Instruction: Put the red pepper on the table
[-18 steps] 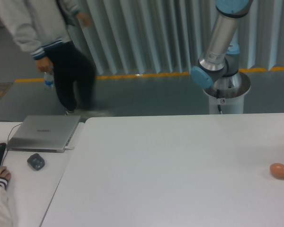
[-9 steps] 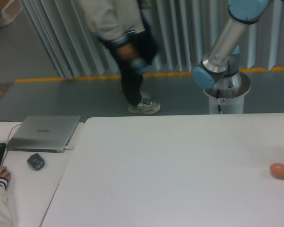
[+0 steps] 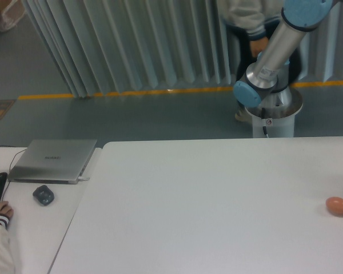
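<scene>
Fixed camera: white table [image 3: 206, 200] bare except a small orange-brown egg-shaped object [image 3: 336, 206] near its right edge. Robot arm [image 3: 272, 54] rises out of frame at top; gripper out of view, finger state unknown. Red pepper not visible. Closed laptop [image 3: 52, 160] on side desk [image 3: 28, 228].

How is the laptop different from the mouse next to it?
The laptop is silver; the mouse is dark. The laptop is flat, wide and shut; the mouse is small and rounded. The laptop lies farther back on the side desk; the mouse lies closer, near someone's hand. Both rest on that desk.
</scene>
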